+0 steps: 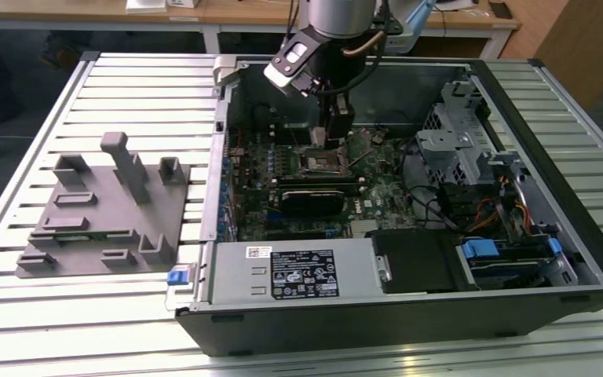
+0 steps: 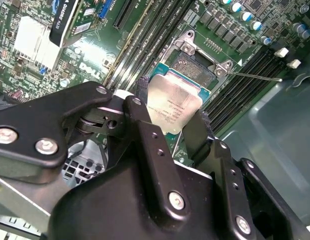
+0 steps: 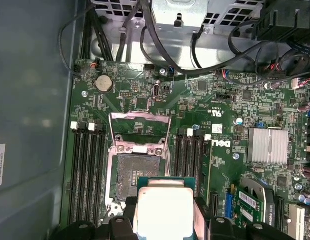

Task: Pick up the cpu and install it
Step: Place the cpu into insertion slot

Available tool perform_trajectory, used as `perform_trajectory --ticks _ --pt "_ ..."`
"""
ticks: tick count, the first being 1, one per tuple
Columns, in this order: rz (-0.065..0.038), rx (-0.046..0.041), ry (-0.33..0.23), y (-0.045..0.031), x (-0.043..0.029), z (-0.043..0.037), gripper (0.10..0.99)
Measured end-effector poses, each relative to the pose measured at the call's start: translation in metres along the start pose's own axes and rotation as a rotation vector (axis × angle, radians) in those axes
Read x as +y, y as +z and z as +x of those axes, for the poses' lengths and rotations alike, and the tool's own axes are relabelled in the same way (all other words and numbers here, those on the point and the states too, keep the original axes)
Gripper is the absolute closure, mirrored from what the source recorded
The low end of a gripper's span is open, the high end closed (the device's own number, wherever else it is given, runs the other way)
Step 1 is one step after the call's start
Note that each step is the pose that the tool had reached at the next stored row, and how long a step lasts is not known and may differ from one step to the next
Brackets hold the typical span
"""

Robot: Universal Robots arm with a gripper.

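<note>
One gripper [image 1: 320,141]: is reaching down from the upper centre of the exterior view into the computer case [image 1: 407,326]; its two black fingers [image 2: 147,130] are clamping the cpu [image 2: 174,104] by opposite edges, closed only to the chip's width.
Cpu position: is showing its silvery top in both wrist views; it is hanging low over the motherboard [image 3: 205,100] and overlapping one edge of the socket [image 3: 135,175]. It is not touching the socket.
Socket: is lying open, with its metal load frame [image 3: 140,148] standing raised and the contact bed lying exposed.
Edges beside socket: memory slots [image 3: 87,170] are running along both flanks, just beside the socket; a thin release lever [image 2: 255,76] is sticking out over one bank of slots.
Room for moving: the case is lying on its side with the top open; the gripper is hanging apart from every wall. A drive cage [image 1: 458,133] is crowding the exterior view's right.
Case contents: a power supply [image 1: 291,271] is lying along the lower edge of the case in the exterior view; a black expansion card [image 1: 312,200] is sitting near the socket; cables [image 3: 160,45] are looping over the board's far end.
Outside case: a grey fixture block [image 1: 97,212] is resting on the slatted table [image 1: 50,338] at the exterior view's left, well apart from the gripper.
</note>
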State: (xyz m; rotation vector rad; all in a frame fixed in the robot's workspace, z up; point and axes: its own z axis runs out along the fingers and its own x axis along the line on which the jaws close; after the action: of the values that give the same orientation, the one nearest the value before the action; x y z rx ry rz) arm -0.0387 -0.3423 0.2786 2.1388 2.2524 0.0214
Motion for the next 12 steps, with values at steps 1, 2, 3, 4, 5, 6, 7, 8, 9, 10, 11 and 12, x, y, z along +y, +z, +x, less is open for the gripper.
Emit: perform_trajectory --ticks 1,2,3,4,5,6,7,8,9,10,11,12 --pt "0.0 -0.0004 0.002 0.0003 0.0 0.0001 0.561" --pt "0.0 -0.0008 0.005 0.0008 0.0 0.0003 0.561" --pt "0.0 -0.0012 0.01 0.0012 0.0 0.0004 0.561" --pt "0.0 -0.0015 0.015 0.0017 0.0 0.0005 0.561" --pt "0.0 -0.0018 0.02 0.0021 0.0 0.0006 0.561" --pt "0.0 -0.0019 0.022 0.0025 -0.0001 0.0008 0.561" --pt "0.001 -0.0019 0.023 0.0029 -0.0001 0.0013 0.561" --pt "0.0 -0.0019 0.023 0.0033 -0.0001 0.002 0.561" --pt "0.0 -0.0019 0.023 0.0038 0.0 0.0034 0.561" --pt "0.001 -0.002 0.023 0.0044 0.0001 0.0053 0.561" --pt "0.0 -0.002 0.023 0.0056 0.0003 0.0072 0.561" --pt "0.001 -0.0021 0.023 0.0073 0.0004 0.0092 0.561"
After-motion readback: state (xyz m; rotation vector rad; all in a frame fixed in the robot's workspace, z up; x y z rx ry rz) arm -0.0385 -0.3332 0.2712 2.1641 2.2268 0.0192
